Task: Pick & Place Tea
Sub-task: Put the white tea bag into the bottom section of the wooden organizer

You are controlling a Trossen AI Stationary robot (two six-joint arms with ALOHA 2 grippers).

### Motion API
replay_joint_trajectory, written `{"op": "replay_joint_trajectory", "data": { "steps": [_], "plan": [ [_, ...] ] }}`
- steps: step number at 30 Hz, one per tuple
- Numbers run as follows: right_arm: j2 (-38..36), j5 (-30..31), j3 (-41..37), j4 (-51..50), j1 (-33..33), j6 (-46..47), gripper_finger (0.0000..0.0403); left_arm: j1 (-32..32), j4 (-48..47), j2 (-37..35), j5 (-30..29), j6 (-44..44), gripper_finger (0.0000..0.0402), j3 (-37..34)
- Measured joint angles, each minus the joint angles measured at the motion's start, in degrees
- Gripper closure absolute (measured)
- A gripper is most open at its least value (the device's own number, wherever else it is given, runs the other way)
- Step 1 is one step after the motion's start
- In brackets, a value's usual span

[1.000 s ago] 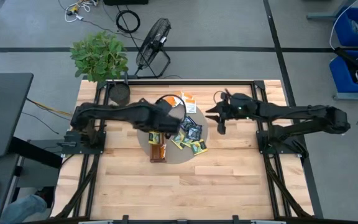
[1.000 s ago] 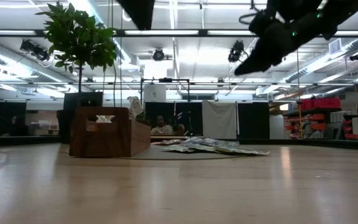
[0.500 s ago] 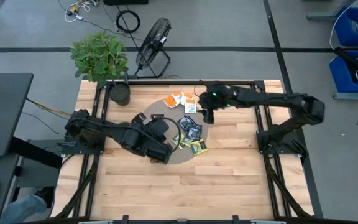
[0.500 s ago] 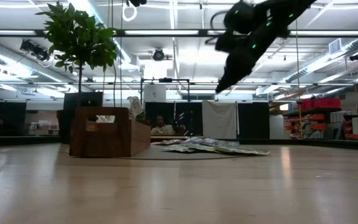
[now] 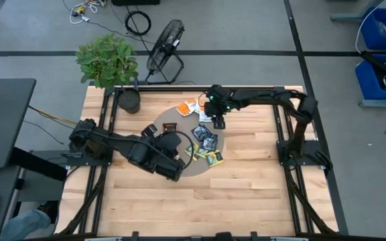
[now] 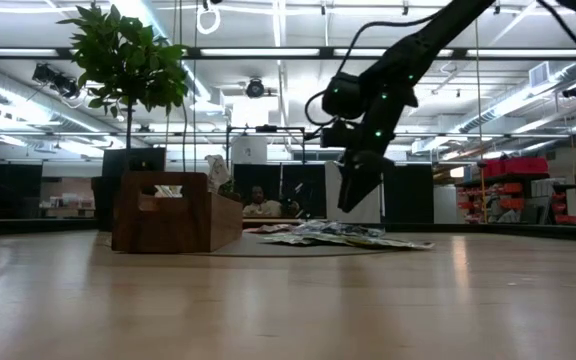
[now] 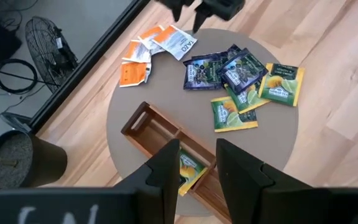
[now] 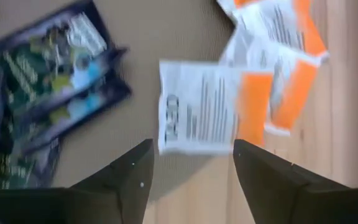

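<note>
Tea sachets lie on a round grey mat: orange-and-white ones at the far side, dark ones in the middle, yellow-green ones nearer. My right gripper hangs open, pointing down, just above an orange-and-white sachet, touching nothing; the low view shows it over the pile. My left gripper is open and held high above the wooden tray. One yellow-green sachet rests in a tray compartment. The left arm hides most of the tray from above.
A potted plant stands at the table's far left corner, and a fan sits on the floor behind it. Black frame rails run along both table sides. Bare wood stretches toward the near edge.
My right gripper has swung from the table's right side toward the mat, sunk and tipped downward, still moving above the orange-and-white sachets. My left gripper has drawn back from over the tray's far end toward the near edge. The sachets have kept still.
</note>
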Motion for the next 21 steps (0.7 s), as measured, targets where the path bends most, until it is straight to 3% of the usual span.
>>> {"op": "replay_joint_trajectory", "data": {
  "steps": [10, 21],
  "plan": [
    [7.63, -0.47, 7.84, -0.17, -0.53, -0.89, 0.0169, -0.02, -0.01, 0.02, -0.13, 0.0, 0.0291, 0.0],
    [12.07, -0.42, 8.54, 0.09, -1.22, -0.2, 0.0178, -0.02, -0.01, 0.02, -0.47, 0.0, 0.0291, 0.0]
  ]
}}
